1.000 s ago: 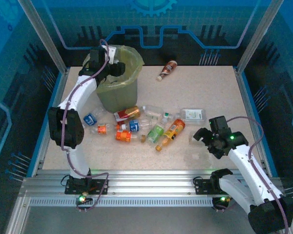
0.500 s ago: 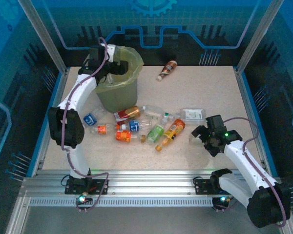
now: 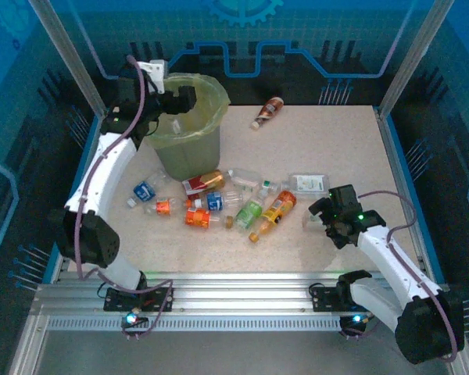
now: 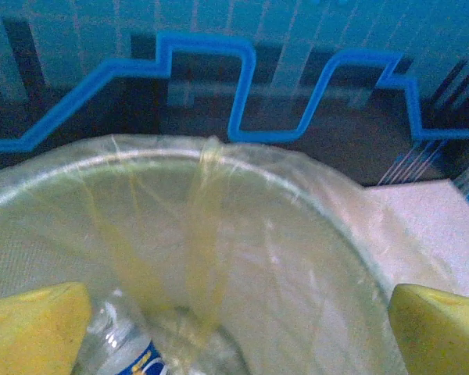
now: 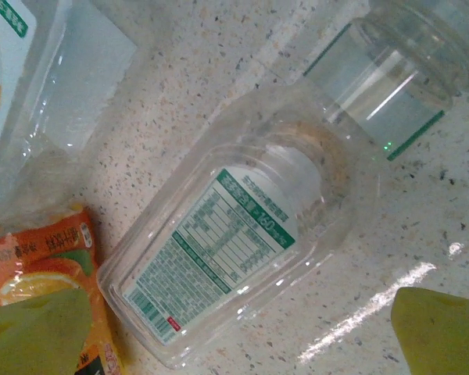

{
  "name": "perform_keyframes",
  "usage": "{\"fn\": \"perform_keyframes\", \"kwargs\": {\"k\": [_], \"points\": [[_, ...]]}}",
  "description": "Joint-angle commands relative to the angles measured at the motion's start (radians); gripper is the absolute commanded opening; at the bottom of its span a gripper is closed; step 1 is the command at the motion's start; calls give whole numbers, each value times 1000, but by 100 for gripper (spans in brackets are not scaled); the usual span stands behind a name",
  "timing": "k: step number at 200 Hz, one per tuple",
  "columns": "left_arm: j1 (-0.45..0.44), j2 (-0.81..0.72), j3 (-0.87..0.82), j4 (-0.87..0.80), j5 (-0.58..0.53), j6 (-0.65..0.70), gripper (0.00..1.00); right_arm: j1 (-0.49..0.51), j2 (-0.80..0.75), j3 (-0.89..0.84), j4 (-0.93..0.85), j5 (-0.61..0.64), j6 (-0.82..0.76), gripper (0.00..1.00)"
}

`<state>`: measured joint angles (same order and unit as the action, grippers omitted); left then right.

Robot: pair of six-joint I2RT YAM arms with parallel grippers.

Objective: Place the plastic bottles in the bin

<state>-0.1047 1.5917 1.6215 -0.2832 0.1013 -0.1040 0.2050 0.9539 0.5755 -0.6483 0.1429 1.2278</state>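
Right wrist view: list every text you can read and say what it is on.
"160": on the green-and-white label of the clear bottle.
The rest of that label: print too small to read.
The orange label, bottom left, and the white label, top left: blurred, unreadable.

Bottles (image 3: pixel 277 209) lie scattered beside upright bin (image 3: pixel 189 152)

The bin (image 3: pixel 189 152) has a translucent yellow-green liner. The tabletop (image 3: pixel 336 148) is beige with dark speckles. The clear plastic bottles (image 3: pixel 211 201) bear red, orange, blue and green labels; the far bottle (image 3: pixel 268 112) is brown and red. The back wall (image 3: pixel 313 39) is blue with brighter blue lines.
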Motion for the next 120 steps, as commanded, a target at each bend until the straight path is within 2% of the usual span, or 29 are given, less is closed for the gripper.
{"fn": "perform_keyframes", "kwargs": {"k": [1,54,120], "points": [[2,-89,-113,37,11,-107,99,-22,35,9,43,38,24,100],[2,-273,-309,116,28,-265,99,-26,108,21,77,37,9,100],[2,-386,-396,128,28,-305,99,-26,213,52,113,42,-71,100]]}}
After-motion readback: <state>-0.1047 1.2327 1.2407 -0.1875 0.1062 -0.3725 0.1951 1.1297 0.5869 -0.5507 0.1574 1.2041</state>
